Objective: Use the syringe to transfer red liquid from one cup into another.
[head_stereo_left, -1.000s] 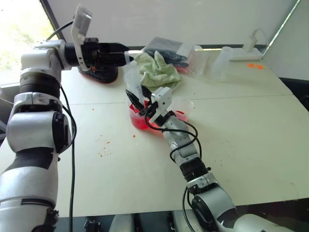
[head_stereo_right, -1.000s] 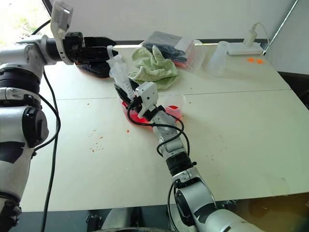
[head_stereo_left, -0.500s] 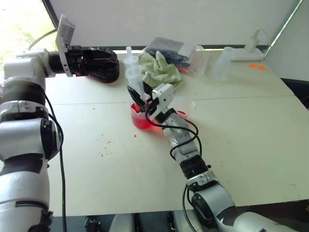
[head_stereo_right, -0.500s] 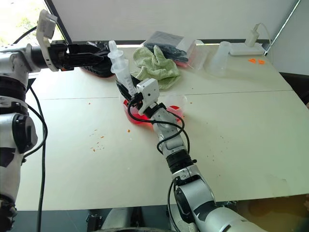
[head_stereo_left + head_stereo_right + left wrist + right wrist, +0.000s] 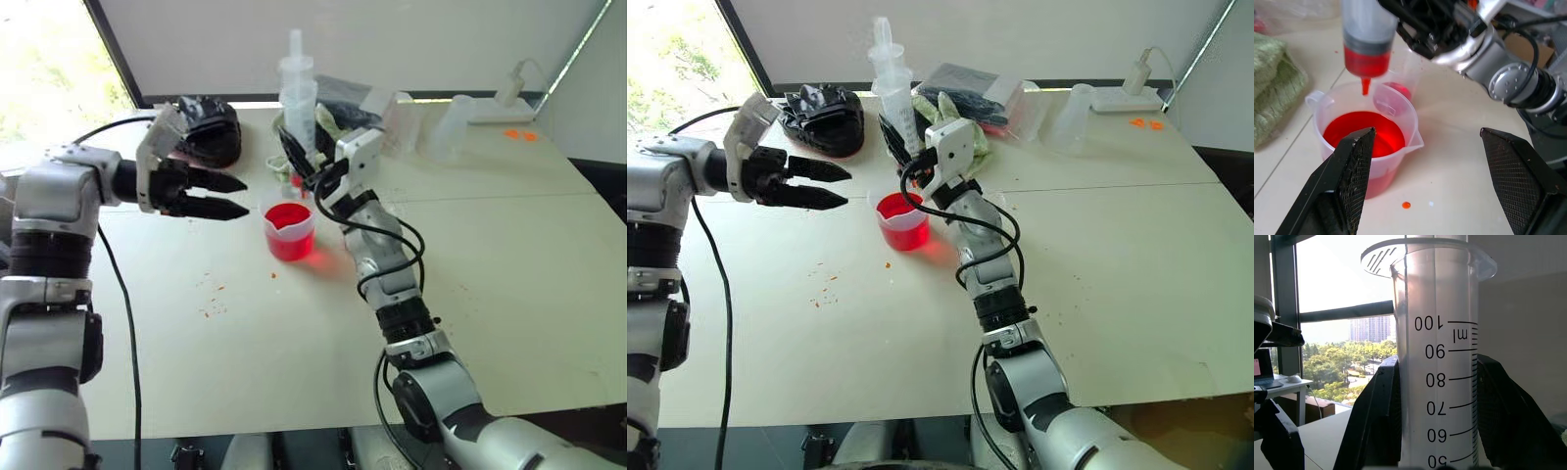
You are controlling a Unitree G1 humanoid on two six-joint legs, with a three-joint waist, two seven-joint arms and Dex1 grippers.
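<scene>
A clear cup (image 5: pixel 289 227) holding red liquid stands on the white table (image 5: pixel 490 274). Straight above it my right gripper (image 5: pixel 306 162) is shut on a large upright syringe (image 5: pixel 297 88). The syringe's lower end holds red liquid (image 5: pixel 1366 56), and its tip hangs just above the cup (image 5: pixel 1364 129). The barrel's scale (image 5: pixel 1437 367) sits between the black fingers (image 5: pixel 1376 421). A smaller clear cup (image 5: pixel 1400 90) with a little red in it stands just to the right of the first cup. My left gripper (image 5: pixel 243 196) is open, level with the cup and to its left, holding nothing.
Behind the cups lie a green towel (image 5: pixel 975 147), a black bag (image 5: pixel 206 127) and a dark packet (image 5: pixel 970 83). An upturned clear cup (image 5: pixel 446 127) and a white power adapter (image 5: pixel 509 93) stand at the back right. Red drops (image 5: pixel 211 294) speckle the table.
My right gripper has lifted the syringe up out of the red cup and set it upright. My left gripper has left the plunger and come down to the cup's left.
</scene>
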